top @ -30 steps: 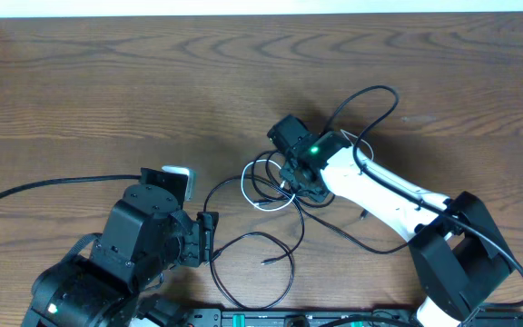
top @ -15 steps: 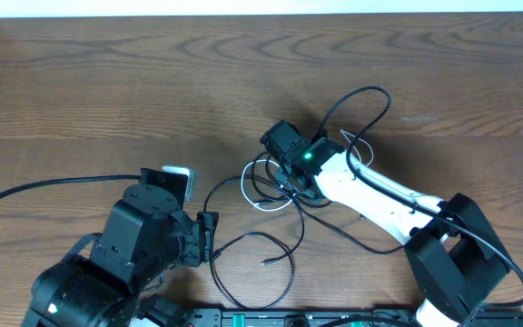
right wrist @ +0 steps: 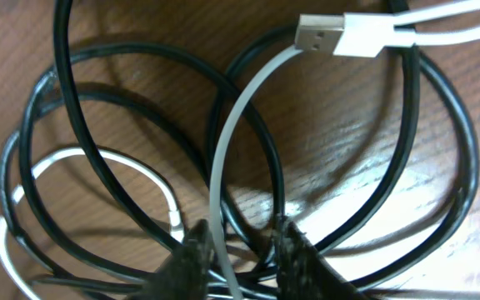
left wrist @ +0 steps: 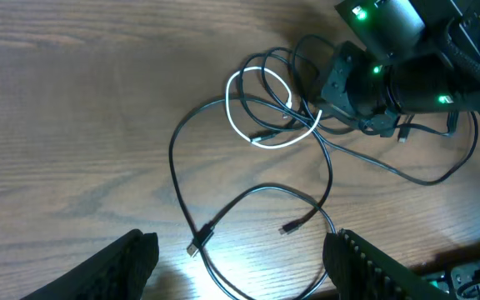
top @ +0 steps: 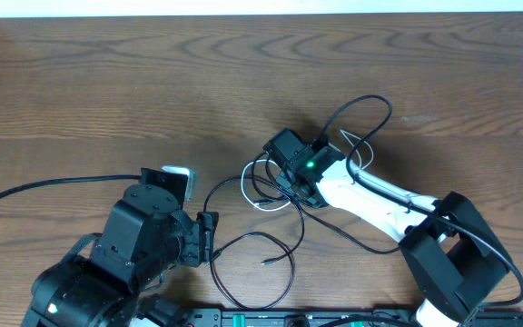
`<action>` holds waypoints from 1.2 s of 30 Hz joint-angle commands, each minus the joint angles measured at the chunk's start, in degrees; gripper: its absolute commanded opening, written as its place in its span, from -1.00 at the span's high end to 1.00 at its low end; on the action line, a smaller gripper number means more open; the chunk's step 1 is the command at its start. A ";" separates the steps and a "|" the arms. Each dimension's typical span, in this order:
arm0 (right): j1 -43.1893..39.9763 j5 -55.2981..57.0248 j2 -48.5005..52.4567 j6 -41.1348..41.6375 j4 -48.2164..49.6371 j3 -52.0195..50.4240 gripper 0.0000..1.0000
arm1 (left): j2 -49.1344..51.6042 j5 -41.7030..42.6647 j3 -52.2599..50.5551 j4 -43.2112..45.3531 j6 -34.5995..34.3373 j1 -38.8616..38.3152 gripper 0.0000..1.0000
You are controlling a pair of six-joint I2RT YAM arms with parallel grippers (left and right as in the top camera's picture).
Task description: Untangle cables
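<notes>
Left end effector (left wrist: 244, 271) at 7 o'clock, jaws wide apart, empty. Cables (top: 266, 205) sit tangled mid-desk (top: 107, 91), with a black loop trailing to 6 o'clock. Right end effector (right wrist: 242, 250) has nudged deeper into the coil from 4 o'clock and straddles the white cable (right wrist: 222, 146); can't tell if it's clamped. Separation hasn't started.

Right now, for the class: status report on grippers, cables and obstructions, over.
Left gripper open, clear of cables. Right gripper in the tangle, cords between fingers, grip unconfirmed. Cables not yet separated. No obstruction seen.

Dark brown wood-grain table (top: 152, 82) fills the view. Pale strip (top: 243, 7) runs along its far edge. Even, soft light.
</notes>
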 commanded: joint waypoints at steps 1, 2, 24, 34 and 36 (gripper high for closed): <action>0.22 1.16 0.63 -0.20 0.07 -0.50 0.84 | 0.02 -0.11 -0.31 0.00 -0.11 0.24 -0.39; 0.22 1.16 0.63 -0.66 0.13 -0.50 0.88 | 0.02 -0.11 -0.31 -0.02 -0.11 0.24 -0.39; -4.35 -11.28 -20.79 -43.28 -4.35 15.17 0.97 | 0.02 -0.15 -0.28 0.02 -0.07 0.24 -0.40; -15.63 7.28 -39.01 -45.64 -4.83 23.89 0.97 | 0.07 -0.15 -0.31 0.00 -0.07 0.24 -0.39; -19.45 10.54 -41.66 -45.64 -5.31 23.89 0.98 | 0.07 -0.15 -0.31 0.00 -0.07 0.24 -0.40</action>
